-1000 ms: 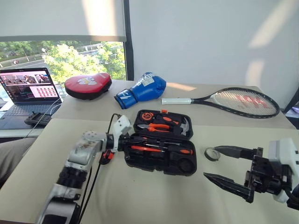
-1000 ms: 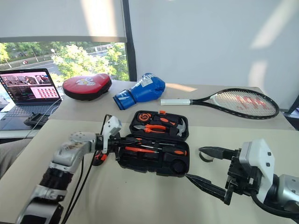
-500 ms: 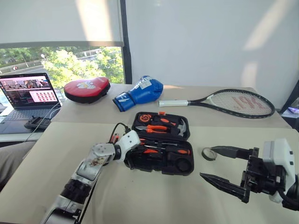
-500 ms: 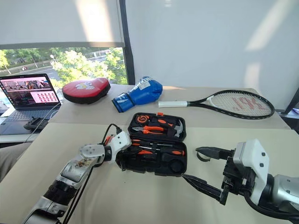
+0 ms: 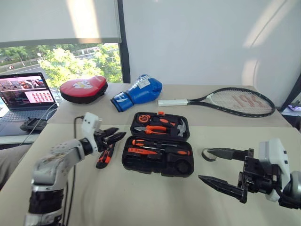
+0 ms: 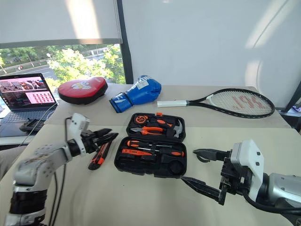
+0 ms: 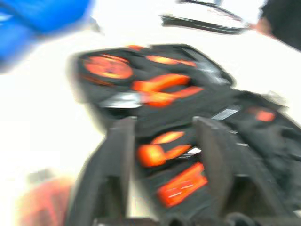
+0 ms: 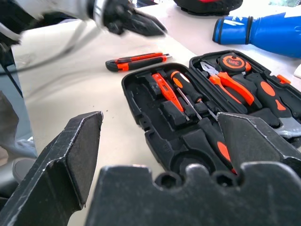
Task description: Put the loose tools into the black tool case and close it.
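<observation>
The black tool case [image 5: 158, 165] lies open in the middle of the table, with orange-handled pliers, a tape measure, a hammer and screwdrivers [image 5: 155, 151] in its slots. Left of it on the table lies a loose orange-and-black utility knife [image 5: 104, 157]. My left gripper [image 5: 115, 135] hovers just above the knife, open and empty, pointing at the case. The left wrist view looks between the fingers [image 7: 117, 174] at the case [image 7: 188, 108]. My right gripper [image 5: 206, 165] stands wide open to the right of the case. A small black tape roll [image 5: 205, 155] lies by its upper finger.
At the back of the table lie a red punch pad [image 5: 83, 88], a blue boxing glove [image 5: 138, 91] and a tennis racket [image 5: 233, 100]. An open laptop [image 5: 26, 92] sits at the far left. The right wrist view shows the knife [image 8: 136, 61] beyond the case [image 8: 155, 136].
My left gripper has drawn back from the case's front left corner to the left and a little up, and its fingers have opened. The right gripper has kept still and open.
</observation>
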Tool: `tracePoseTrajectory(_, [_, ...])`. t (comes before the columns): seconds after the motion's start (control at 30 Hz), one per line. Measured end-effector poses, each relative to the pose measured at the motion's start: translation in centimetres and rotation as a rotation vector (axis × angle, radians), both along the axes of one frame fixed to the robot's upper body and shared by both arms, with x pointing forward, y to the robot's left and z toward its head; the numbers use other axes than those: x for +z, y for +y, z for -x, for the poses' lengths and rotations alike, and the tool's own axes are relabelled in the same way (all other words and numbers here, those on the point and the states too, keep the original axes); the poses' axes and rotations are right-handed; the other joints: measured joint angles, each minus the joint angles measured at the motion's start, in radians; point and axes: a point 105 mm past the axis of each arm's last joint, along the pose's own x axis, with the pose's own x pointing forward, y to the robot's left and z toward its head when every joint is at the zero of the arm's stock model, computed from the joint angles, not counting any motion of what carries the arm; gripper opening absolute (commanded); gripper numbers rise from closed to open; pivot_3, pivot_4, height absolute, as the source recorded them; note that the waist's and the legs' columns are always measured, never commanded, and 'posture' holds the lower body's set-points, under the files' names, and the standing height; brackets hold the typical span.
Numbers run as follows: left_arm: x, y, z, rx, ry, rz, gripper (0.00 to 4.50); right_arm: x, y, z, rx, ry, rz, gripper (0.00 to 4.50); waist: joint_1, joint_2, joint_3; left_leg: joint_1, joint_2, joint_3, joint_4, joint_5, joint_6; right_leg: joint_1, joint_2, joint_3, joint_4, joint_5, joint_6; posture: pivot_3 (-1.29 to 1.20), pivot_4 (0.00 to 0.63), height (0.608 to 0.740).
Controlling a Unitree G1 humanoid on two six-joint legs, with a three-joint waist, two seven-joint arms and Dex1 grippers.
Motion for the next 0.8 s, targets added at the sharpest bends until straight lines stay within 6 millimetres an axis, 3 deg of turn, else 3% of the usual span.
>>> tracePoseTrajectory(0.1, [-2.3, 1.4, 1.2, 0.165, 0.111, -0.103, 4.45, 0.2, -0.1, -0.4, 0.022, -0.008, -0.004, 4.50, 0.010, -0.003, 0.002, 0.000, -0.001, 0.000, 0.001, -0.001, 0.001, 0.001, -0.001, 0.000, -0.001, 0.000, 0.001, 0.00, 0.150, 0.740])
tracePoseTrajectory(0.33, [-6.7, 1.3, 2.9, 0.309, 0.267, -0.230, 4.45, 0.5, 0.1, -1.0, 0.064, -0.020, -0.005, 4.50, 0.018, -0.006, 0.004, 0.000, -0.001, 0.000, 0.000, 0.000, -0.002, -0.001, -0.002, 0.001, 0.001, 0.000, 0.000, 0.00, 0.150, 0.740])
tracePoseTrajectory(0.43, [-7.0, 1.4, 2.7, 0.342, 0.261, -0.245, 3.75, 0.5, 0.2, -1.0, 0.076, -0.014, 0.013, 4.50, 0.017, -0.006, 0.004, 0.000, 0.001, 0.000, -0.001, 0.000, -0.003, -0.001, -0.003, 0.001, 0.000, 0.001, -0.002, 0.00, 0.150, 0.740])
tracePoseTrajectory(0.6, [-7.1, 1.6, 2.2, 0.369, 0.229, -0.184, 1.91, 0.7, 0.0, -0.8, 0.075, -0.015, 0.013, 4.50, 0.019, -0.006, 0.004, 0.001, 0.002, 0.000, -0.004, -0.001, -0.001, -0.002, -0.004, 0.001, 0.000, 0.001, -0.004, 0.00, 0.150, 0.740])
tracePoseTrajectory(0.7, [-7.1, 1.3, 2.0, 0.325, 0.206, -0.145, 1.78, 1.0, 0.0, -0.8, 0.069, -0.028, 0.011, 4.50, 0.018, -0.006, 0.004, 0.000, 0.002, 0.000, -0.005, 0.000, -0.002, -0.003, -0.004, 0.001, 0.000, 0.001, -0.004, 0.00, 0.150, 0.740])
tracePoseTrajectory(0.8, [-4.6, -0.1, 2.1, 0.101, 0.112, -0.034, 1.78, 0.8, 0.1, -0.6, 0.062, -0.027, -0.005, 4.50, 0.019, -0.008, 0.005, -0.001, 0.002, 0.000, -0.005, 0.003, -0.008, -0.005, -0.003, 0.001, 0.001, 0.000, -0.006, 0.00, 0.150, 0.740])
